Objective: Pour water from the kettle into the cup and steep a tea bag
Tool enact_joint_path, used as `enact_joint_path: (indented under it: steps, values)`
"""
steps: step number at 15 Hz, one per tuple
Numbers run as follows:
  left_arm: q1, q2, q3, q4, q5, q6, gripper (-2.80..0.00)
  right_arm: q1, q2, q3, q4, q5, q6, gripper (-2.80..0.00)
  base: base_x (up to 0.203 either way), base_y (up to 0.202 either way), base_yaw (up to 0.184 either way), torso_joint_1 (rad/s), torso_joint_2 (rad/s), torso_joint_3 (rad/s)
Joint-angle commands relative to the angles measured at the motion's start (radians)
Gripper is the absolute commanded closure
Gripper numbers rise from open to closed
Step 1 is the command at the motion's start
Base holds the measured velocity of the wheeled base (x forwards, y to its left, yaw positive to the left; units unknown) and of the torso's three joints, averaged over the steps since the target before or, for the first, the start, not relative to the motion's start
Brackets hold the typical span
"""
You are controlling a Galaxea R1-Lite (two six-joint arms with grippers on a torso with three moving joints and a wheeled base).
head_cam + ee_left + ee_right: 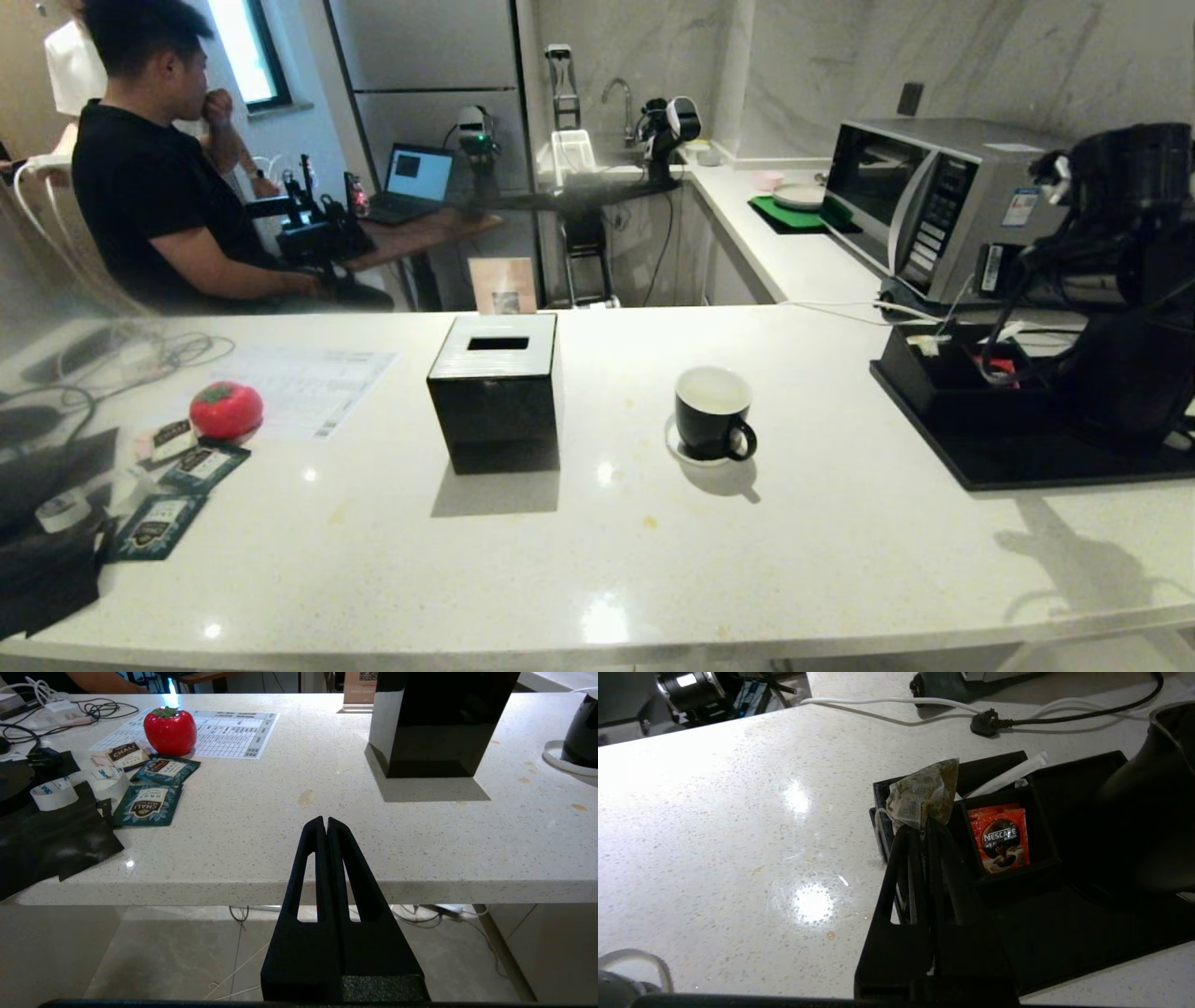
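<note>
The black cup (712,411) stands on its small white saucer (674,444) mid-counter, handle toward the front right; I cannot tell whether water is in it. The cup's edge (581,732) also shows in the left wrist view. My right gripper (924,828) is shut on a crumpled tea bag (924,793), held over the left end of the black tray (1064,933). The kettle (1143,826) stands on that tray, just to the gripper's right. My right arm (1130,233) hangs over the tray at the far right. My left gripper (325,820) is shut and empty, parked before the counter's front edge.
A black cube tissue box (495,397) stands left of the cup. Tea sachets (191,467), a red strawberry-shaped object (226,409) and cables lie at the far left. A Nescafe sachet (1003,837) sits in the tray's compartment. A microwave (934,201) is behind; a person (159,187) sits beyond the counter.
</note>
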Motion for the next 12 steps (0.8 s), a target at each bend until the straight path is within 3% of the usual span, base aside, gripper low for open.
enact_joint_path:
  steps: [1,12]
  values:
    - [0.000,0.001,0.000,0.000,0.000,0.000,0.00,0.001,-0.023,0.012,-0.003,0.004,0.002,0.00,0.000,0.000,0.000,0.000,0.00,0.000]
    - [0.000,0.001,0.000,0.000,0.000,0.000,0.00,0.002,-0.118,0.060,-0.015,0.145,-0.007,0.00,0.000,0.000,0.000,0.000,0.00,0.000]
